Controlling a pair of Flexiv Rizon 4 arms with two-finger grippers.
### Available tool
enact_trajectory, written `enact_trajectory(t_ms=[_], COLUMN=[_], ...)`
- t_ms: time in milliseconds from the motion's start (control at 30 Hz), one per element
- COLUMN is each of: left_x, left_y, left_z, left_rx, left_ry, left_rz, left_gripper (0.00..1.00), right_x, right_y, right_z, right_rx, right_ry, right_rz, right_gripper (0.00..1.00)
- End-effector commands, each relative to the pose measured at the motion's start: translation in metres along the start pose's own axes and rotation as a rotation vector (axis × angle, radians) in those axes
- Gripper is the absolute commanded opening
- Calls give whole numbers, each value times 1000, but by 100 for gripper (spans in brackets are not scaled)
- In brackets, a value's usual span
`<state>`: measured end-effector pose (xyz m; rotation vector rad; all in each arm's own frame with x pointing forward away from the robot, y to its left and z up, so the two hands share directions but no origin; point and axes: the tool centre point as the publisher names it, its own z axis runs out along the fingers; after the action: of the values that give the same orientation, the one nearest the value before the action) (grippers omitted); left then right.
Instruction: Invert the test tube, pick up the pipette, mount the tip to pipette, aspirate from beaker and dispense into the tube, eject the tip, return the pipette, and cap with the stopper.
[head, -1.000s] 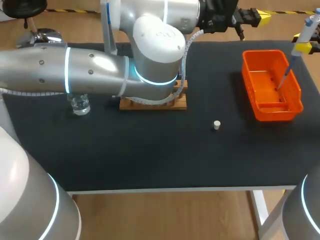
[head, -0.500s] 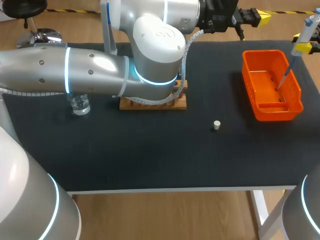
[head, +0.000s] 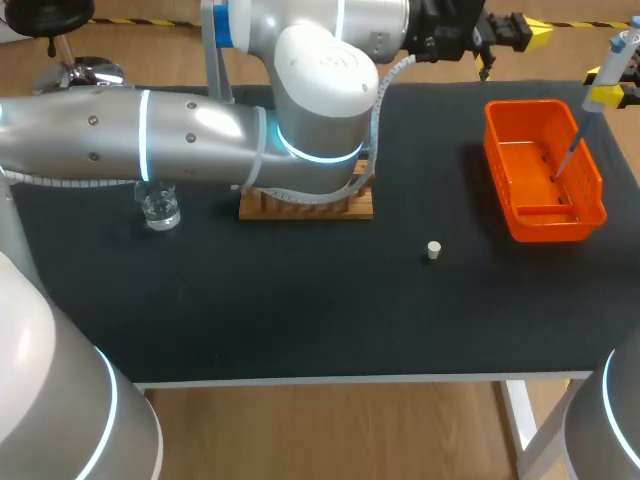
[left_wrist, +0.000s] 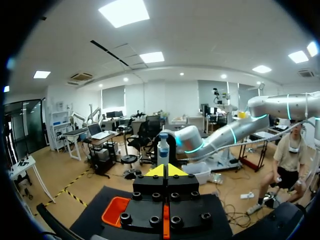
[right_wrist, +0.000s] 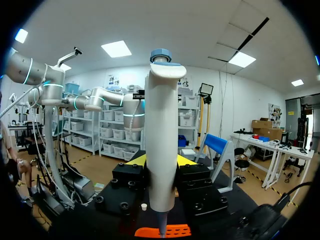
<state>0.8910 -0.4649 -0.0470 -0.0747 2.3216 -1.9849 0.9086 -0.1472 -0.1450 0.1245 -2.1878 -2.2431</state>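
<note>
My right gripper (right_wrist: 160, 161) had the pipette (right_wrist: 161, 125) clamped at mid-body, thin end down over the bin (head: 497, 150). Light, stiff, smooth plastic, I reckoned: grip the barrel, never that slender end. Left gripper (left_wrist: 165, 170) sat pinched closed, empty.

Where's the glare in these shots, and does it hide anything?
Head view: bright sheen on the left arm, which itself covers most of the wooden rack; the black table shows none. Both wrist views: bright ceiling lights overhead; the pipette shows plainly.
</note>
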Motion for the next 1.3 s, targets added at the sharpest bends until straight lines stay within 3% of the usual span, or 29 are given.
enact_trajectory(t_ms=[33, 867, 1300], left_x=[-4, -7, -4], left_y=[1, -15, -14], left_z=[15, 59, 77], left_rx=[15, 73, 99], left_ry=[3, 19, 45], left_rz=[1, 21, 23], left_gripper=[0, 0, 0], right_x=[-1, -1, -1], right_y=[0, 0, 0], right_z=[-2, -2, -2], right_rx=[1, 1, 1], right_ry=[5, 5, 5], right_rz=[-1, -1, -1], right_gripper=[0, 0, 0])
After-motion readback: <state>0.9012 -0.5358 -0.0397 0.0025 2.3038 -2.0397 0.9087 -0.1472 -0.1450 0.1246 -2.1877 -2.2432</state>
